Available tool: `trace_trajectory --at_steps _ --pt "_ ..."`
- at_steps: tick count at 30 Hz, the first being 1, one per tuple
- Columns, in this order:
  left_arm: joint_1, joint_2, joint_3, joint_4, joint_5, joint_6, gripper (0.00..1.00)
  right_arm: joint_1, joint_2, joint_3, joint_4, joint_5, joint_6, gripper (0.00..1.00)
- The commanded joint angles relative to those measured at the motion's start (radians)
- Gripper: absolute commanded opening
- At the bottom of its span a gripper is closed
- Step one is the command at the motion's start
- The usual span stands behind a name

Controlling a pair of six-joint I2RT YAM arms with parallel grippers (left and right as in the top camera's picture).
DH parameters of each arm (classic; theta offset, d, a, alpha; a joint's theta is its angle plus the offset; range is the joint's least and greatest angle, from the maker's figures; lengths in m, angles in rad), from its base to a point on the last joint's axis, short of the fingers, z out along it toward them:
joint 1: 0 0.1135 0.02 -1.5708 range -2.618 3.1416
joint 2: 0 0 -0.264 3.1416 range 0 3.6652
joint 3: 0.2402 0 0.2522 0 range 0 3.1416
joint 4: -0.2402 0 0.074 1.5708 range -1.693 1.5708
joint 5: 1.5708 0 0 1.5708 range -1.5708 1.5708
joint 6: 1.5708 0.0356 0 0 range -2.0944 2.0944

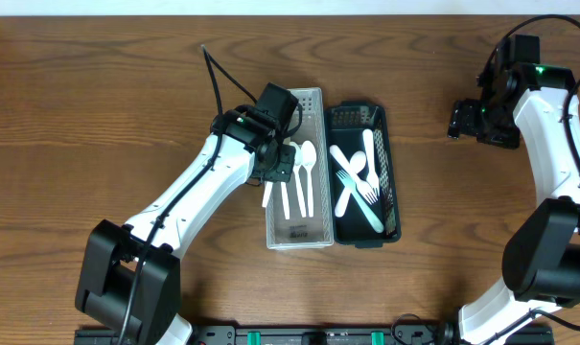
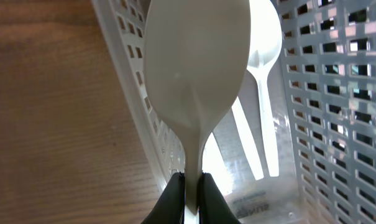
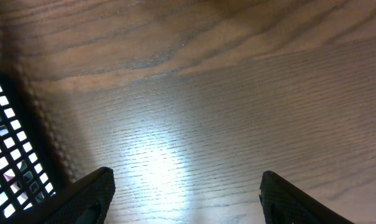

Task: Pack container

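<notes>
My left gripper (image 2: 192,180) is shut on the handle of a white plastic spoon (image 2: 197,74), whose bowl hangs just inside the left wall of the white perforated basket (image 2: 337,124). Seen from overhead, this gripper (image 1: 273,171) sits at the white basket's (image 1: 316,105) left wall, and the held spoon's handle (image 1: 267,195) sticks out over that wall. Three white spoons (image 1: 307,177) lie inside. The black basket (image 1: 393,163) beside it holds white forks (image 1: 357,182) and other utensils. My right gripper (image 1: 459,120) is open over bare table, off to the right of both baskets.
The right wrist view shows the open fingers (image 3: 88,196) above the wood table (image 3: 206,93), with a corner of the black basket (image 3: 7,155) at its left edge. A black cable (image 1: 216,81) runs along the top of the left arm.
</notes>
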Motion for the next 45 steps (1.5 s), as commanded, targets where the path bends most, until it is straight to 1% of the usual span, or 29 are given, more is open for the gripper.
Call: trace_trajectory --at_steps 1,3,12,19,20,22,23,25,26,29,31,34,37,39,40,42,43,45 --pt "-0.011 -0.001 0.009 -0.004 0.011 -0.133 0.06 -0.001 0.000 -0.003 0.000 0.000 -0.010 0.78" --pt "-0.023 -0.001 0.012 -0.003 0.043 -0.183 0.06 -0.001 0.000 -0.003 0.000 0.000 -0.010 0.78" --pt "-0.080 -0.001 0.045 -0.002 0.041 -0.323 0.06 -0.001 0.000 -0.003 0.000 0.000 -0.010 0.78" --pt "-0.079 0.005 0.045 -0.002 0.015 -0.328 0.06 -0.001 0.000 -0.003 0.000 0.000 -0.010 0.78" --pt "-0.079 0.005 0.045 -0.001 0.015 -0.328 0.11 -0.001 0.000 -0.003 0.000 0.000 -0.010 0.78" --pt "-0.079 0.005 0.045 0.005 0.015 -0.312 0.32 -0.001 0.000 -0.003 -0.001 0.000 -0.010 0.78" --pt "-0.079 0.005 0.046 0.006 0.015 -0.297 0.35 -0.001 0.000 -0.003 0.000 0.000 -0.010 0.78" --pt "-0.079 0.005 0.046 0.009 0.015 -0.263 0.37 -0.001 0.000 -0.003 0.000 0.000 -0.010 0.78" --pt "-0.079 0.005 0.048 0.009 0.015 -0.252 0.40 -0.001 0.000 -0.003 0.000 0.000 -0.010 0.78" --pt "-0.078 -0.002 0.068 0.005 0.014 -0.190 0.41 -0.001 0.000 -0.003 0.000 0.000 -0.010 0.78" --pt "-0.074 -0.018 0.084 0.003 -0.024 -0.154 0.42 -0.001 0.000 -0.003 0.002 0.000 -0.011 0.77" --pt "-0.042 -0.072 0.095 -0.001 -0.132 -0.128 0.55 0.007 0.000 -0.003 0.013 0.000 -0.023 0.77" --pt "0.045 -0.136 0.095 -0.011 -0.189 -0.119 0.62 0.040 -0.001 -0.002 0.041 0.000 -0.025 0.78" --pt "0.129 -0.161 0.095 -0.010 -0.189 -0.101 0.71 0.079 -0.002 -0.002 0.074 0.000 -0.025 0.80" --pt "0.171 -0.166 0.095 -0.006 -0.189 -0.096 0.78 0.101 -0.001 0.000 0.097 0.000 -0.025 0.82" --pt "0.260 -0.163 0.095 0.013 -0.188 -0.075 0.92 0.153 -0.001 0.000 0.173 0.000 -0.034 0.88" --pt "0.302 -0.156 0.095 0.028 -0.187 -0.063 0.97 0.172 -0.001 0.000 0.215 0.000 -0.042 0.99" --pt "0.359 -0.143 0.095 0.053 -0.184 -0.055 0.98 0.206 -0.001 0.000 0.305 0.000 -0.048 0.99"
